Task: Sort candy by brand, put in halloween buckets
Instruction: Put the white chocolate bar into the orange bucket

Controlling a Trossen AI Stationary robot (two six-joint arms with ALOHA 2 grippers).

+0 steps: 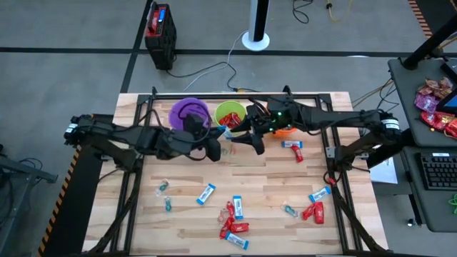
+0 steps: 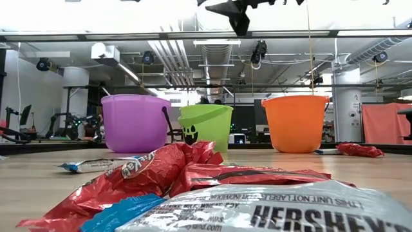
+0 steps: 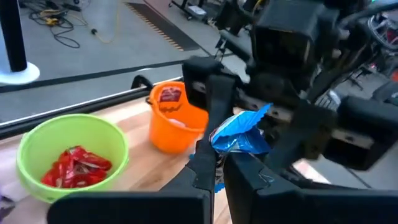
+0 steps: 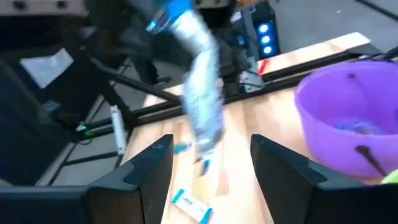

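Observation:
My left gripper [image 3: 224, 177] is shut on a blue-and-white candy bar [image 3: 241, 134] held in the air near the green bucket [image 1: 230, 114]. My right gripper [image 4: 214, 171] is open, with its fingers either side of the bar's silver body [image 4: 200, 106] and not touching it. The purple bucket [image 1: 189, 112], the green bucket and the orange bucket [image 1: 285, 130] stand in a row at the table's far side. The orange bucket is mostly under the right arm. The green bucket [image 3: 71, 155] holds red candy. Loose red, blue-and-white and teal pieces lie on the near half of the table. My left gripper pinches the bar by its crumpled blue end [image 3: 233, 142] between its two fingers. The bar is lifted clear of the table and reaches away from the fingers, into the gap of the right gripper.
Loose candy is scattered near the table's near edge: red pieces [image 1: 312, 210], blue-and-white bars [image 1: 206, 193] and teal twists [image 1: 166, 187]. One red piece [image 1: 293, 148] lies by the orange bucket. A side desk with red-pink bags [image 1: 435, 103] stands to the right.

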